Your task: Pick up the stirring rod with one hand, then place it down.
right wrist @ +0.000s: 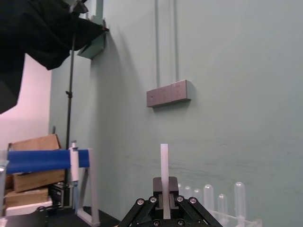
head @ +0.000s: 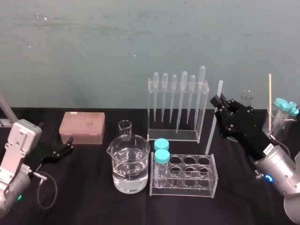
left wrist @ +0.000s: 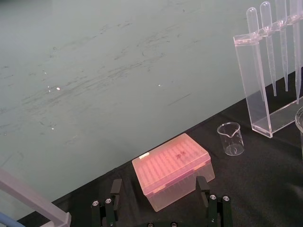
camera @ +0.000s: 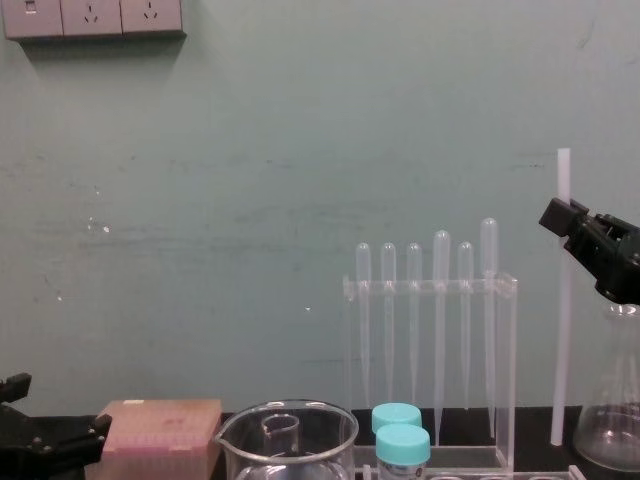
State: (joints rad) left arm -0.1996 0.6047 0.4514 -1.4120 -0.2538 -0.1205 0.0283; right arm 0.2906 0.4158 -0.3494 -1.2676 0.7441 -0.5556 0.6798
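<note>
- Left hand (head: pixel 67 146) sits low at the far left, fingers spread, gripping nothing, near the pink tip box (head: pixel 82 127).
- Big beaker (head: pixel 130 164) holds clear liquid; tube rack (head: pixel 206 187) carries two blue-capped tubes (head: pixel 161 157).
- Right hand (head: pixel 219 102) clamps the stirring rod (head: pixel 212 126) upright, just right of the pipette rack (head: pixel 202 117).

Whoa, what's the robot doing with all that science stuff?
The robot's right black gripper is pinching a long, thin, whitish stirring rod near its top, holding it almost upright beside the clear plastic rack of pipettes. The rod's bottom end is down near the black table; whether it touches, I can't tell. The left gripper rests open by the pink plastic box, doing nothing.
</note>
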